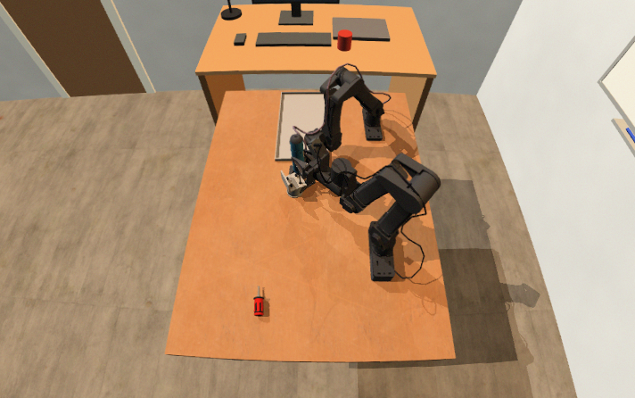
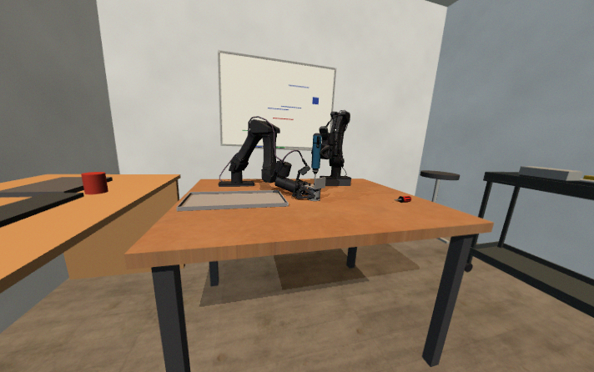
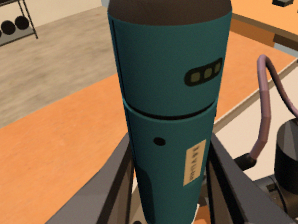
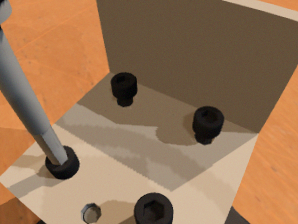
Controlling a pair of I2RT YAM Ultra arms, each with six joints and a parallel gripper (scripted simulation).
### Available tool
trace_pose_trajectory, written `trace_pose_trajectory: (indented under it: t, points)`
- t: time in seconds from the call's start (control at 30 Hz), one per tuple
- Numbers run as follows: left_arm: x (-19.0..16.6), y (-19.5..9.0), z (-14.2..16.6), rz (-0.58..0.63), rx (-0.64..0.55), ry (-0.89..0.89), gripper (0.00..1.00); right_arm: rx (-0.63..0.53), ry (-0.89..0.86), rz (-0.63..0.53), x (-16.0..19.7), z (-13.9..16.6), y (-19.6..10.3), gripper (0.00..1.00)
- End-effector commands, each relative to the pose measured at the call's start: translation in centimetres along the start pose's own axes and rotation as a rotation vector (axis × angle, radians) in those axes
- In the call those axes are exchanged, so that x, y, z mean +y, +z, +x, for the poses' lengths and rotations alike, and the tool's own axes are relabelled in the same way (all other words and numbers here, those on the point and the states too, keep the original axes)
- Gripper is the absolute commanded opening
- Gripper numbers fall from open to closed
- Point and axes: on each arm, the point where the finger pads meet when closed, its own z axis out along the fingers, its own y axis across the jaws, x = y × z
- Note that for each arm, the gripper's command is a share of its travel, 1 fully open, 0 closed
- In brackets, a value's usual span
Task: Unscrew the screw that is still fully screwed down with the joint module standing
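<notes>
The electric screwdriver point(image 1: 296, 149) point(image 2: 315, 153) point(image 3: 165, 65) stands near upright in my left gripper point(image 3: 169, 138), which is shut on its barrel. Its bit point(image 4: 25, 92) reaches down into a black socket screw point(image 4: 66, 169), whose head sits low on the plate of the bracket point(image 4: 200, 60) point(image 2: 320, 183). Two rear screws point(image 4: 124, 86) point(image 4: 208, 121) stand raised with shank showing. A front screw point(image 4: 153, 214) is seen from above; its height is unclear. The joint module point(image 1: 293, 193) stands upright under the bracket. My right gripper point(image 2: 313, 193) is low around it; its fingertips are mostly hidden.
A grey tray point(image 1: 277, 136) point(image 2: 232, 207) lies beside the module, close to the right arm. A red hand screwdriver point(image 1: 259, 305) point(image 2: 405, 198) lies at the other end of the table. Both arms are close together around the module. A small metal-rimmed hole point(image 4: 91, 213) shows in the plate.
</notes>
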Motion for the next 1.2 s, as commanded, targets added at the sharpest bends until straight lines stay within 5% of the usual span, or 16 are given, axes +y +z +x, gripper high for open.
trace_pose_trajectory:
  t: [0.0,1.17]
  points:
    - [0.1,0.1,-2.6,-0.001,-0.098,-0.005,0.42,0.044,0.021,-0.013,0.6,1.6,-0.2,0.59]
    - [0.1,-0.3,-2.1,-0.001,-0.088,-0.005,0.42,0.044,0.021,-0.013,0.6,1.6,-0.2,0.59]
